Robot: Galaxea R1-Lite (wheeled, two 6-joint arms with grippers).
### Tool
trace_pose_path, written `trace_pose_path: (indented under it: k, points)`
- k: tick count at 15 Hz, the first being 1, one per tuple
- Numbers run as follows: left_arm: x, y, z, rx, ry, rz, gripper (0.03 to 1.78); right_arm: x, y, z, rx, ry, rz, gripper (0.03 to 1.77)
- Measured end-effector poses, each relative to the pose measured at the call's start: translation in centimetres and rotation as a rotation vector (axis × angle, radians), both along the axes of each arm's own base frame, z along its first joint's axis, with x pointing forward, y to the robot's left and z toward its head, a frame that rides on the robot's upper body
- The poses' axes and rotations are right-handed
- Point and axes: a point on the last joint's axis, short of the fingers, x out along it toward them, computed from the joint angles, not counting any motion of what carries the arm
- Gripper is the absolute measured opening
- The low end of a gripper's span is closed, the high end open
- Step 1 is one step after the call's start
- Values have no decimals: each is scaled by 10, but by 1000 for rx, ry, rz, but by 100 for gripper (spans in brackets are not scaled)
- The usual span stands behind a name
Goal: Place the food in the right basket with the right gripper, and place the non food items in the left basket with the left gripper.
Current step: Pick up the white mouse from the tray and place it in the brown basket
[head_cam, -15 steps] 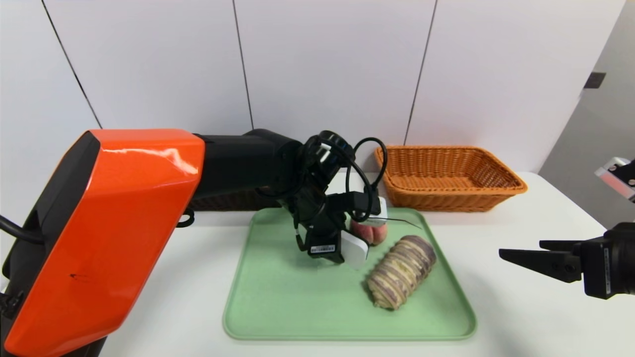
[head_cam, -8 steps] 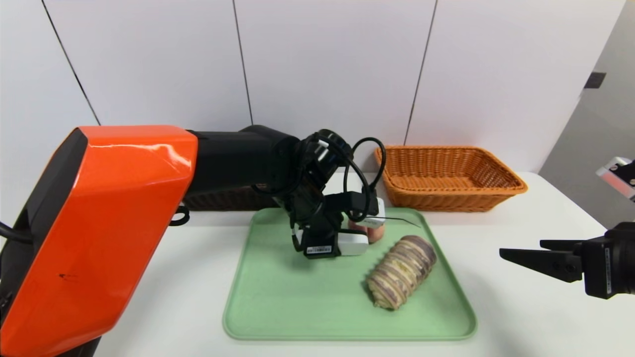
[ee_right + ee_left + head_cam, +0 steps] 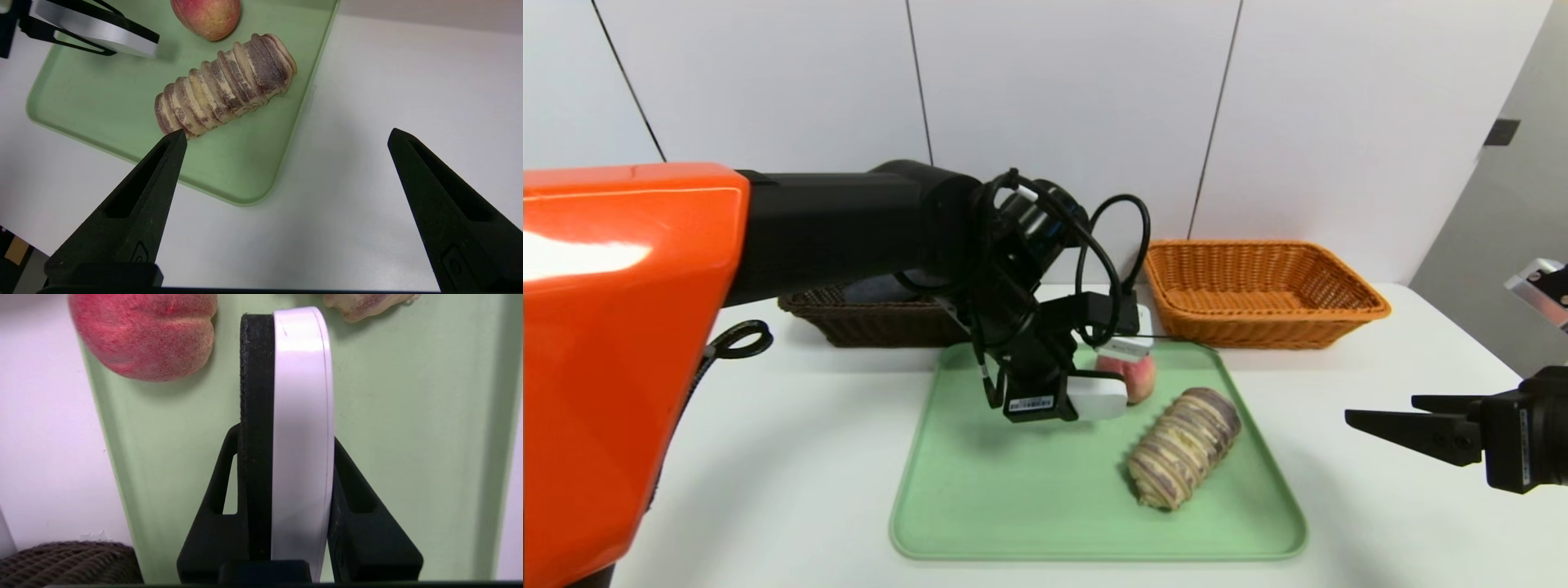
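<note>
The left gripper [image 3: 286,522] clamps the white block [image 3: 300,449] by its flat faces, above the green tray [image 3: 980,490] and just beside the peach [image 3: 1131,377]. That smooth hard shell could slip between the fingers on the way to the dark brown basket [image 3: 866,322], whose woven rim might catch the block's black foam-like edge. The right gripper [image 3: 286,139] hangs spread wide and empty near the ridged, striped bread roll [image 3: 226,83].

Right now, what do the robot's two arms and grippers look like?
The left arm has a big glossy orange shell, then black links with looping black cables; its left gripper carries a small white barcode label. The right gripper has two matte black, pointed, wedge-shaped fingers with recessed slots.
</note>
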Motion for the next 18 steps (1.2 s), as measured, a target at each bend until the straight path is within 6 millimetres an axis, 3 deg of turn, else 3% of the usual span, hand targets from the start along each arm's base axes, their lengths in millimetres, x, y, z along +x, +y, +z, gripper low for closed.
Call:
trace_pose_path:
  k: [5, 10, 15, 18]
  points:
    - [-10, 22, 48, -183, 25, 241, 52, 0, -1, 3, 1, -15, -5, 170]
    - [-2, 79, 88, -373, 67, 574, 52, 1, -1, 5, 2, -22, -9, 170]
    - [32, 146, 103, -460, -67, 753, 52, 1, -1, 6, 1, -23, -11, 170]
    - [57, 166, 95, -464, -145, 779, 52, 0, -1, 3, 1, -14, -11, 170]
